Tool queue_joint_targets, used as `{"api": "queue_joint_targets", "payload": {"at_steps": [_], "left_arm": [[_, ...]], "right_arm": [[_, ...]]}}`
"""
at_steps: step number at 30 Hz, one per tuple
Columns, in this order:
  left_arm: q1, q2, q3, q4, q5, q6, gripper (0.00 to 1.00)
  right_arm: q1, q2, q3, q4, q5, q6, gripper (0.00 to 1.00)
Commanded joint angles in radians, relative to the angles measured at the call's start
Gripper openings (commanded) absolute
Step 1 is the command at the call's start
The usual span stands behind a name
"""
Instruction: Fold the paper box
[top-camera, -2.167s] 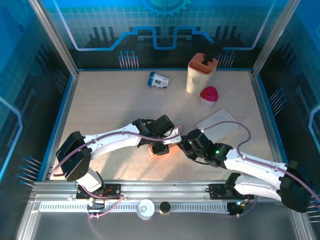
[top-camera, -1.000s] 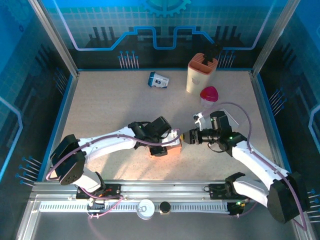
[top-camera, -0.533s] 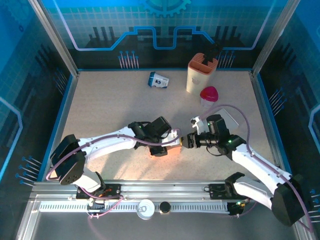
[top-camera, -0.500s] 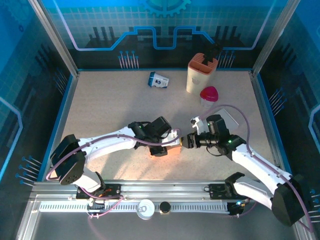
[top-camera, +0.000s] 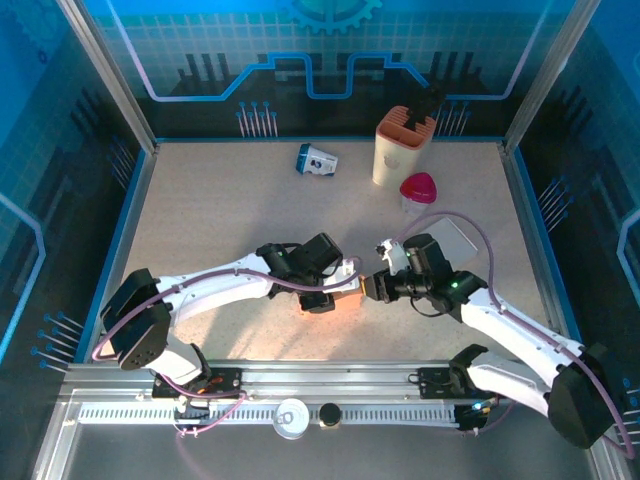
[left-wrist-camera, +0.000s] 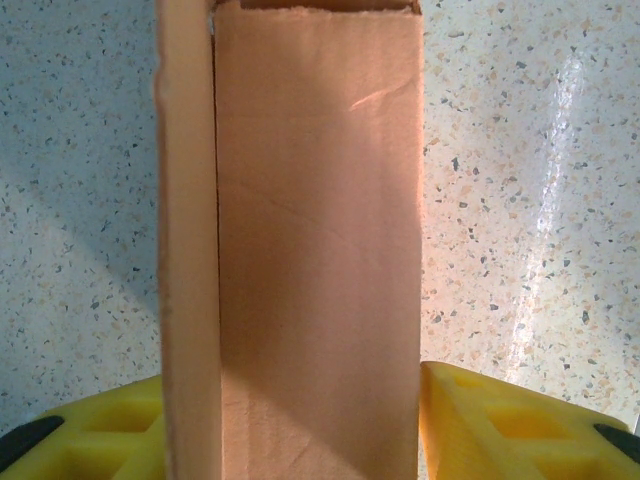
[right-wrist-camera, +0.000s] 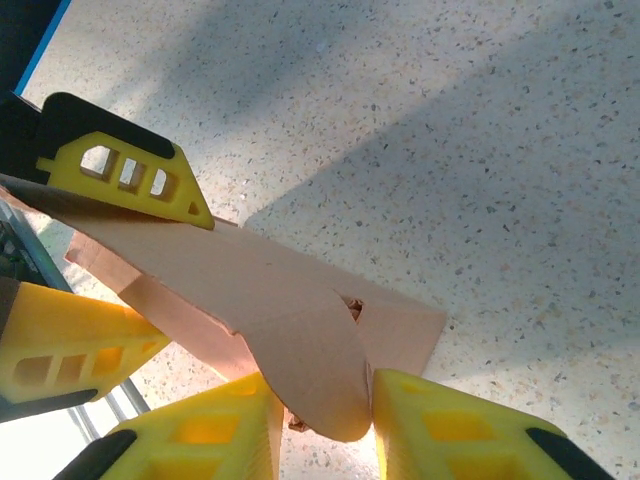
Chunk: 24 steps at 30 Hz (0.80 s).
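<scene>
From above, the orange-brown cardboard paper box (top-camera: 343, 293) sits on the speckled tabletop (top-camera: 220, 220) near its front edge, between the tips of the two arms. A beige tub (top-camera: 403, 147), a pink-lidded cup (top-camera: 418, 190) and a small blue-and-white carton (top-camera: 316, 159) stand well apart from it at the back.

At the left wrist, the left jaws stand partly spread, their yellow fingers (left-wrist-camera: 500, 425) pressed against both sides of the box.

At the right wrist, the right jaws are drawn close, with the box's rounded flap (right-wrist-camera: 318, 385) between them.
</scene>
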Motion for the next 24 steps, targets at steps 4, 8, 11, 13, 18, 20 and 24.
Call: {"api": "queue_joint_targets", "payload": {"at_steps": [4, 8, 11, 13, 18, 20, 24], "left_arm": [[0.008, 0.014, 0.013, -0.007, 0.028, 0.011, 0.51], [0.008, 0.014, 0.016, -0.009, 0.025, 0.01, 0.51], [0.008, 0.013, 0.017, -0.01, 0.028, 0.012, 0.51], [0.008, 0.015, 0.019, -0.012, 0.025, 0.011, 0.51], [0.008, 0.014, 0.019, -0.011, 0.027, 0.01, 0.51], [0.008, 0.015, 0.019, -0.011, 0.029, 0.01, 0.51], [0.008, 0.016, 0.019, -0.01, 0.028, 0.012, 0.51]], "right_arm": [[0.048, -0.006, 0.061, -0.049, 0.083, -0.019, 0.27], [0.075, -0.002, 0.085, -0.077, 0.133, -0.024, 0.23], [0.088, 0.008, 0.1, -0.093, 0.162, -0.028, 0.19], [0.091, 0.016, 0.107, -0.097, 0.168, -0.026, 0.17], [0.13, 0.027, 0.124, -0.113, 0.23, -0.025, 0.13], [0.149, 0.032, 0.134, -0.13, 0.277, -0.027, 0.13], [0.178, 0.034, 0.142, -0.14, 0.331, -0.024, 0.13]]}}
